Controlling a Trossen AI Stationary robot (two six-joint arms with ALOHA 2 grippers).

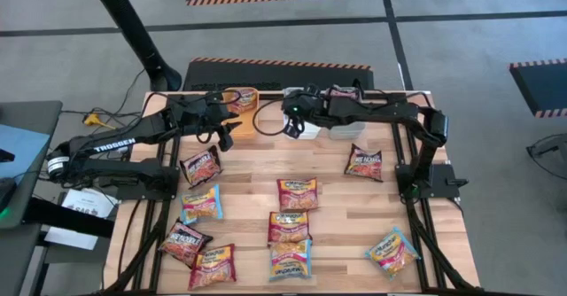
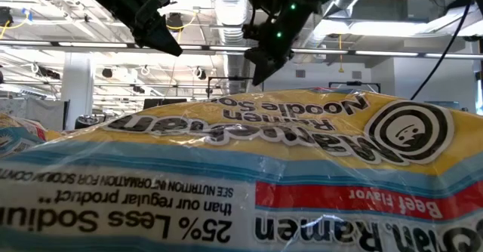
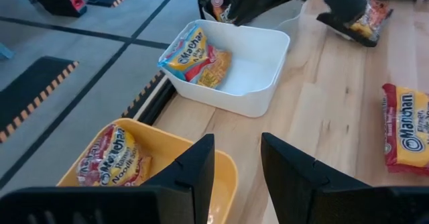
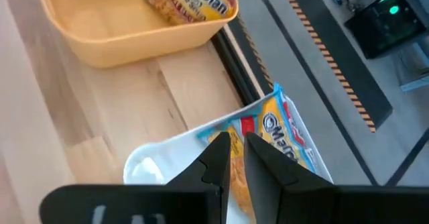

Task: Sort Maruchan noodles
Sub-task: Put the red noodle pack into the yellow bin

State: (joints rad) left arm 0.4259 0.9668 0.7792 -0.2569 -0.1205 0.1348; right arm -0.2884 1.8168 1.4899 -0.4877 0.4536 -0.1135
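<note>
Several Maruchan noodles packets lie flat on the wooden table, among them a maroon one (image 1: pixel 200 165), an orange one (image 1: pixel 297 194) and a blue one (image 1: pixel 391 250). My left gripper (image 3: pixel 238 157) hovers open and empty over the orange bin's near rim (image 3: pixel 221 167). That bin holds an orange packet (image 3: pixel 110 160). My right gripper (image 4: pixel 236 153) hangs above the white bin (image 4: pixel 154 160), its fingers a narrow slit apart with nothing between them. A blue-yellow packet (image 3: pixel 194 56) leans on that bin's wall.
A grey bin (image 1: pixel 347 128) stands right of the white bin (image 1: pixel 306 129) along the far edge. A blue packet (image 2: pixel 241 169) lies right in front of the low camera. Bare wood shows between the bins and the packets (image 1: pixel 283 159).
</note>
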